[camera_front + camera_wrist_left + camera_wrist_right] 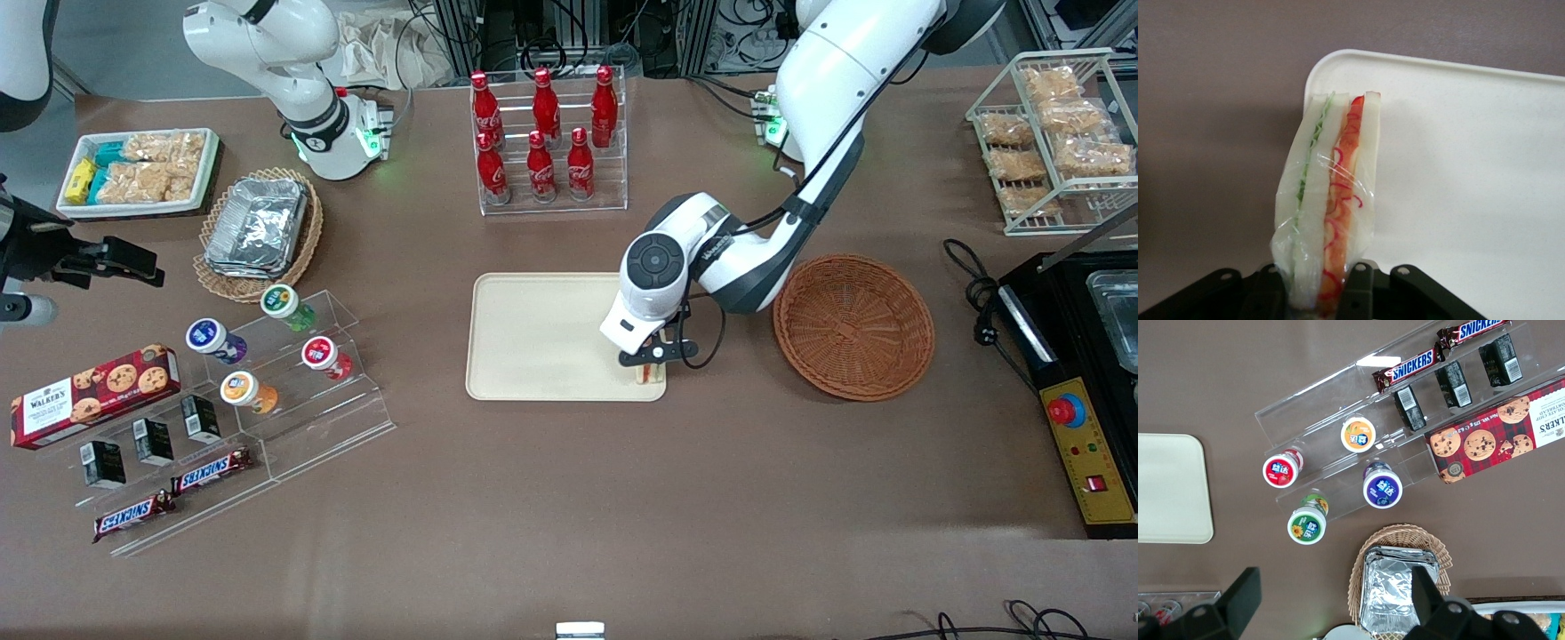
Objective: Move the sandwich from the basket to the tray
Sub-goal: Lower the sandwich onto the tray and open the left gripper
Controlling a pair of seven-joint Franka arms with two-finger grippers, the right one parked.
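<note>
My gripper [649, 363] is shut on the sandwich [1331, 200], a plastic-wrapped wedge of white bread with green and orange-red filling. In the front view the sandwich [645, 373] hangs just above the tray [542, 338], at the corner nearest the front camera and toward the basket. The fingers [1361, 290] clamp its upper end. The tray [1458, 173] is cream-beige with a low rim. The reddish-brown wicker basket [853, 324] stands beside the tray toward the working arm's end, with nothing in it.
A rack of red cola bottles [547, 138] stands farther from the front camera than the tray. A tan basket of foil containers [258, 227], yoghurt cups on acrylic steps [284, 364] and snack boxes lie toward the parked arm's end. A black control box [1080, 427] sits past the basket.
</note>
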